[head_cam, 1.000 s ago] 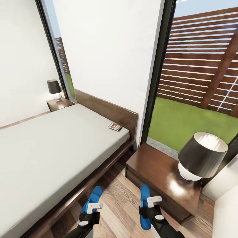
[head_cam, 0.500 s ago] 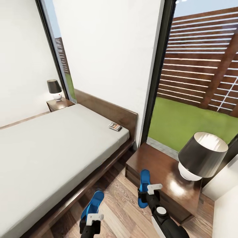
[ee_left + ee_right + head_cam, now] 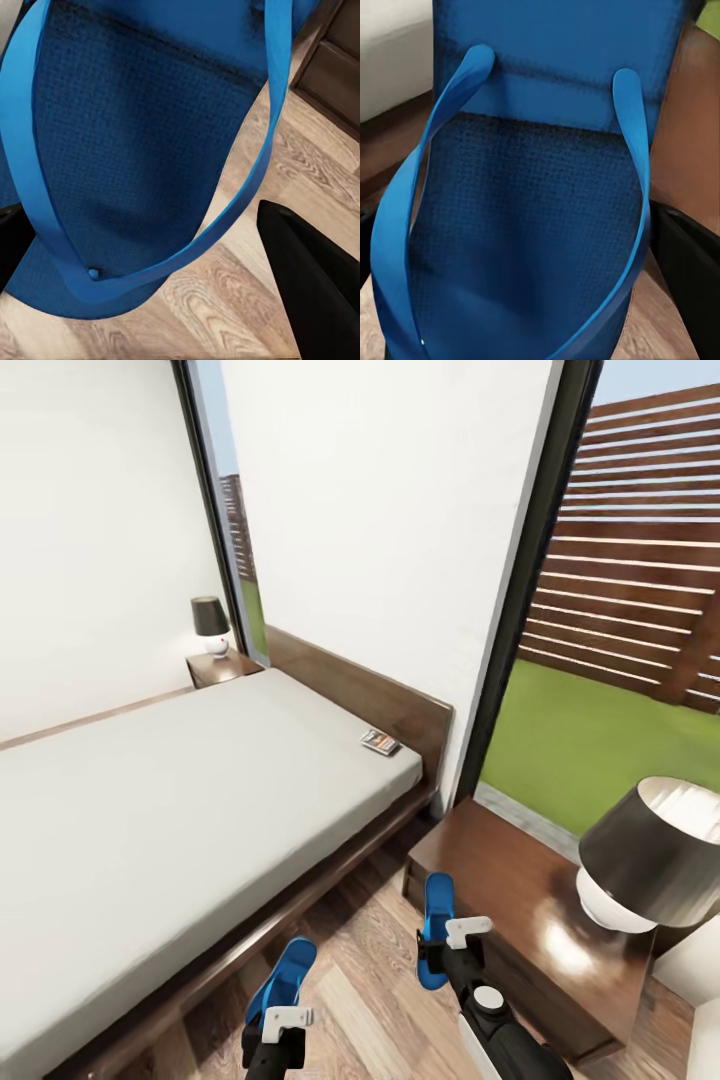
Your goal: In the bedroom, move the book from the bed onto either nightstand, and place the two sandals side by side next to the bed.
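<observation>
Left gripper (image 3: 277, 1012): I had it low over the wood floor (image 3: 370, 1000) beside the bed (image 3: 150, 800), its fingers (image 3: 319, 289) closed on the left sandal (image 3: 283, 978).
Right gripper (image 3: 452, 950): I held it in front of the near nightstand (image 3: 500, 880), clamped on the right sandal (image 3: 434, 920), toe pointing toward me.
Sandals: both were off the floor, apart, roughly parallel.
Book (image 3: 380, 742): it lay on the mattress corner near the headboard (image 3: 350, 695).
Lamp (image 3: 650, 855): it stood on the near nightstand.
Far nightstand (image 3: 222, 668): it carried a small lamp (image 3: 211, 626).
</observation>
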Motion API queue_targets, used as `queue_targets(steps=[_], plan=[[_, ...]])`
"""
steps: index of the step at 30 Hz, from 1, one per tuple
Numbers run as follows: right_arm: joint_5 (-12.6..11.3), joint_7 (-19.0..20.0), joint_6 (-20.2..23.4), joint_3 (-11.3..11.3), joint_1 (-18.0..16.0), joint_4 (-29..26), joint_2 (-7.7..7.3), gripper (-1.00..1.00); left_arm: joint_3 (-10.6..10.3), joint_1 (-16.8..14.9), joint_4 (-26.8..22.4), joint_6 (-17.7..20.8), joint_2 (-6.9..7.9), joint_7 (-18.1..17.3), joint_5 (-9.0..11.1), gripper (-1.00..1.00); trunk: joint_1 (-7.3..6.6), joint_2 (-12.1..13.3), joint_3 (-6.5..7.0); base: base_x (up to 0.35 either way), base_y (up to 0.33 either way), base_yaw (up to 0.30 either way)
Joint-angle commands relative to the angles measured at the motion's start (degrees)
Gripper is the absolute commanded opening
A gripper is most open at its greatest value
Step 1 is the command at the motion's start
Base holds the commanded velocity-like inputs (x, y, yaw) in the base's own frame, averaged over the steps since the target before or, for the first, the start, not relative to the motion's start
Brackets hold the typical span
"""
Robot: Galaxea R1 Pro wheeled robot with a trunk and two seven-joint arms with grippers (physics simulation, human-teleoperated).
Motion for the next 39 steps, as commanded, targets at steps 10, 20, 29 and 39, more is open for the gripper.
queue_targets(steps=[10, 20, 29, 39], plan=[[-0.59, -0.43, 0.11, 0.27, -0.03, 0.00, -0.06, -1.00, -0.51, -0.07, 0.06, -0.19, -0.01, 0.43, 0.38, -1.00, 0.01, -0.11, -0.11, -0.079, 0.000, 0.109], [-0.59, -0.43, 0.10, 0.27, -0.03, 0.00, -0.06, -1.00, -0.51, -0.07, 0.06, -0.19, -0.01, 0.48, 0.38, -1.00, 0.01, -0.11, -0.11, -0.001, 0.000, 0.170], [-0.59, -0.43, 0.08, 0.27, -0.03, 0.00, -0.06, -1.00, -0.51, -0.07, 0.06, -0.16, -0.01, 0.51, 0.38, -1.00, 0.01, -0.11, -0.11, 0.041, 0.000, 0.019], [-0.58, -0.43, 0.14, 0.27, -0.03, 0.02, -0.06, -1.00, -0.51, -0.07, 0.06, -0.14, 0.00, 0.49, 0.38, -1.00, 0.01, -0.11, -0.11, 0.195, 0.000, 0.001]])
